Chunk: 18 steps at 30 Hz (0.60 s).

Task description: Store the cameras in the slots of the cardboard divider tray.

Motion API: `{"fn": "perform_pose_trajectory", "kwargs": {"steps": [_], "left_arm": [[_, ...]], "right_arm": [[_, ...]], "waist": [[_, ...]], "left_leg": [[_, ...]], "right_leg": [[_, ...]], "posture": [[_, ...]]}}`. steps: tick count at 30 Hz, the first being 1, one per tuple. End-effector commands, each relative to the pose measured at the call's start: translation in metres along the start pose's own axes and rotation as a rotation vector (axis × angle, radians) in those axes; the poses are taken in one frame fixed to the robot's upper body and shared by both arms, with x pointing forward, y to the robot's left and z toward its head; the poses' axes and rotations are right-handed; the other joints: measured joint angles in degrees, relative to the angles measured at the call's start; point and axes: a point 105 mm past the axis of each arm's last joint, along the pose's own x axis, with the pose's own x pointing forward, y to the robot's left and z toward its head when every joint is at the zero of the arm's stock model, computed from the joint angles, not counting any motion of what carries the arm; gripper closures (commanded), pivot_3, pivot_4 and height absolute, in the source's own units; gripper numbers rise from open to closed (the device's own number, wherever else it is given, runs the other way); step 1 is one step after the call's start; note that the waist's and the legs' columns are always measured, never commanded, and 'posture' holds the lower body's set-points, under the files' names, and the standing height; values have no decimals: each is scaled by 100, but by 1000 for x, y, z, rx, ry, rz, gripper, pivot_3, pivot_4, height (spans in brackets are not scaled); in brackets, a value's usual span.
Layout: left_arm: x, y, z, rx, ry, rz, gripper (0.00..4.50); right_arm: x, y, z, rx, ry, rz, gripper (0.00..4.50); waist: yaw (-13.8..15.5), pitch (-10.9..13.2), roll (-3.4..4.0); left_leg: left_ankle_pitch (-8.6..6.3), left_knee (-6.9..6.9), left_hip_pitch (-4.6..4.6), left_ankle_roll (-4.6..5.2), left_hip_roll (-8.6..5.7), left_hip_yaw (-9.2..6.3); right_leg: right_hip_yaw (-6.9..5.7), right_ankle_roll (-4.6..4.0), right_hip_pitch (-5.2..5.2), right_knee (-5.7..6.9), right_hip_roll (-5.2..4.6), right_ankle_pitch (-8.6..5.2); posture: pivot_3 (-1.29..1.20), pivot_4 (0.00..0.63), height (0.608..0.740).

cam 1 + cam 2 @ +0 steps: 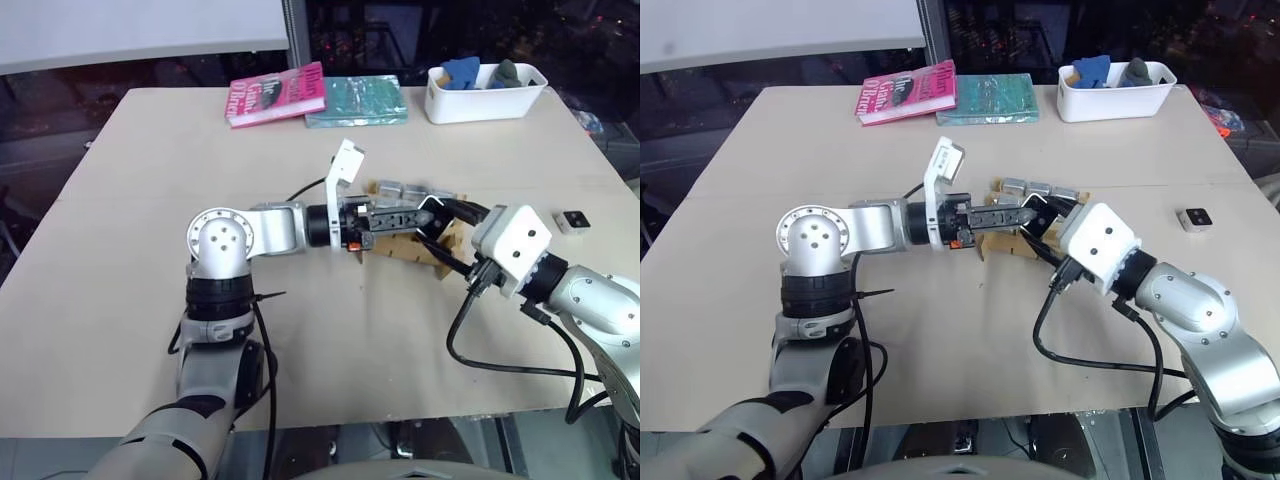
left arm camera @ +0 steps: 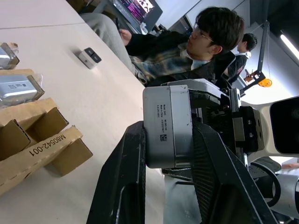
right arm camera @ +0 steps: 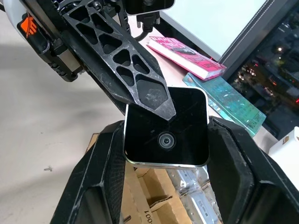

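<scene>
Above the cardboard divider tray both grippers meet on one camera, a silver-white cube with a dark lens face. My left gripper is shut on it across its front and back. My right gripper is shut on its two sides. In the head views the grippers meet from the left and the right. Several cameras lie in the tray's far row of slots. One more camera sits loose on the table to the right, apart from the tray.
A pink book and a teal book lie at the table's far edge. To their right stands a white bin with blue items. A seated person shows beyond the table's right side. My right arm's black cable loops over the near table.
</scene>
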Motion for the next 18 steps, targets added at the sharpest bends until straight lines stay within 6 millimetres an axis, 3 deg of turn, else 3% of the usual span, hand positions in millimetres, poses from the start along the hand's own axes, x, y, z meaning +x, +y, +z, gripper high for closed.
{"fn": "perform_pose_trajectory", "kwargs": {"steps": [1, 4, 6, 8, 13, 18], "left_arm": [[-1, -10, 11, 48, -18, -36, 3737], [-7, -3, 27, 167, -72, 26, 3737], [-9, 10, 42, 416, -127, 77, 3737], [-6, 25, 35, 620, -33, 87, 3737], [4, 53, 16, 870, 168, 6, 3737], [29, 68, 16, 1007, 263, -48, 3737]], "right_arm": [[-4, 4, 12, -2, -57, 27, 1233], [-10, 1, 1, -4, 0, -25, 35], [-28, -1, -17, 93, 64, -91, 35], [-44, 3, -23, 183, 72, -92, 35], [-75, 7, -31, 230, 126, -129, 35], [-98, 15, -27, 266, 128, -182, 35]], "waist": [[0, 0, 0], [14, 0, 0], [69, -1, 1], [99, -2, 4], [143, -2, 3], [174, 2, -3]], "left_leg": [[0, 0, 0, 0, 0, 0], [0, 0, 0, 0, 0, 0], [0, -1, 0, 0, -2, 1], [0, -6, 2, -1, -7, 5], [0, -3, -2, 1, -21, 3], [-3, -4, -10, 6, -42, -5]], "right_leg": [[0, 0, 0, 0, 0, 0], [0, 0, 0, 0, 0, 0], [0, 0, 0, -1, 1, 0], [-2, -2, 0, -4, 3, 0], [-20, 0, 3, -9, -3, 0], [-21, 2, 2, -19, 7, -1]], "posture": [[0, 150, 740], [0, 150, 740], [0, 150, 740], [0, 150, 740], [0, 150, 740], [0, 150, 740]]}}
